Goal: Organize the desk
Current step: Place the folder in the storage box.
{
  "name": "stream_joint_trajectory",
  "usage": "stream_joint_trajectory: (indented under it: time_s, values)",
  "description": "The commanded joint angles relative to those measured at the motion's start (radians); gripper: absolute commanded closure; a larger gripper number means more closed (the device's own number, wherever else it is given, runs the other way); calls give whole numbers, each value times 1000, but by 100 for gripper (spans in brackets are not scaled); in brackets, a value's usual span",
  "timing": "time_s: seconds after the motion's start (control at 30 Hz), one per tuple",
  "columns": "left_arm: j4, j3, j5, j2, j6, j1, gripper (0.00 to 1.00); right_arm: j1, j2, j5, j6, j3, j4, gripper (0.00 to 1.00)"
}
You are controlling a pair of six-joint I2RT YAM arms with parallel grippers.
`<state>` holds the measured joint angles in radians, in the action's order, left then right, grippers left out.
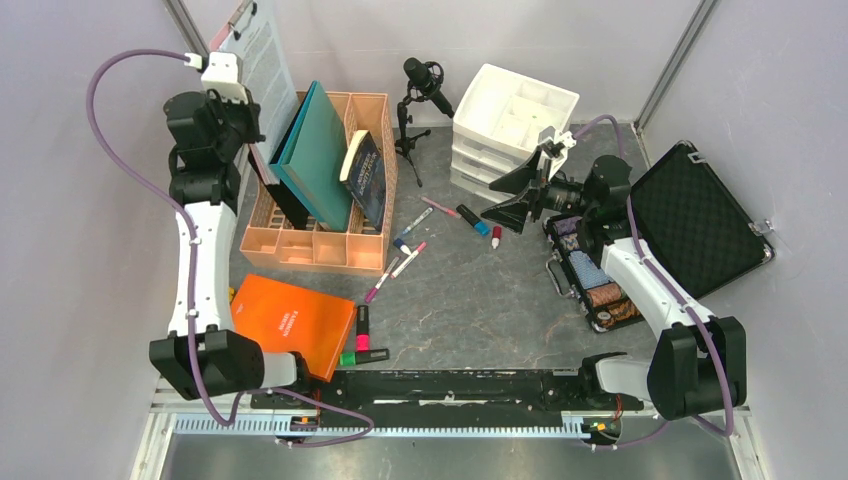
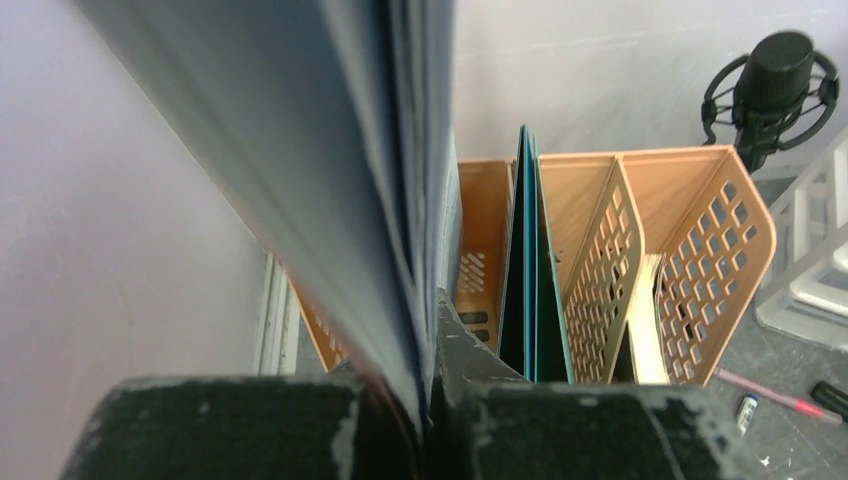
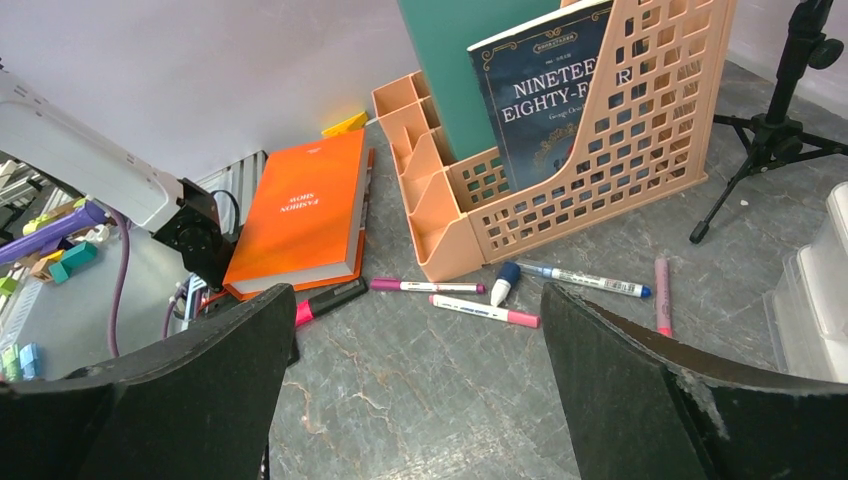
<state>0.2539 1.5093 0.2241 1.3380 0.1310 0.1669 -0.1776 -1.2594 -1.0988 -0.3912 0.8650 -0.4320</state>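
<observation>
The bench (image 1: 480,300) looks about half tidied. A peach rack (image 1: 318,248) stands toward its far left corner, with a teal folder (image 1: 318,150) and a book (image 1: 368,172) upright in its slots. An orange book (image 1: 290,322) lies flat by the near left corner with highlighters (image 1: 362,338) just beside it. Loose markers (image 1: 405,258) lie between the rack and the white drawers (image 1: 510,118) at the far edge. A black case (image 1: 700,215) lies open at the right edge.

The left hand (image 2: 428,385) is clamped tight on one edge of a pink clipboard with white papers. It holds the clipboard on edge and tilted over the rack's left end, beside the teal folder. Whether the clipboard's far edge is already inside a slot I cannot tell. The right hand (image 3: 418,300) hangs over the loose markers with its jaws spread wide and nothing between them.

The step in hand looks like filing the clipboard. The next move calls for bringing it upright and lowering it into the free left slot, clear of the divider and the teal folder. The left hand should let go only once the clipboard rests on the rack's floor, or it may tip against the wall. The right hand is well placed to drop on a marker, but the barrels are thin and round, so it must close low and square across one
</observation>
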Motion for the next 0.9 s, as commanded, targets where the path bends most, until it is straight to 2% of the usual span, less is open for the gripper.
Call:
stream_joint_trajectory:
  time_s: [0.0,0.47,0.7,0.87]
  values:
    - [-170,-71,28,-66,-17,5,98,6,-3,-12,7,-6,-43,2]
    - [-649,-606,-43,-186,-121,5,98,10,0,-13,0,-18,-53,2]
    - [-697,-690,-65,-213,-147,6,98,13,-2,-13,-1,-24,-56,2]
    - [-634,-626,-44,-252,-145,25,98,16,-4,-13,-1,-27,-55,2]
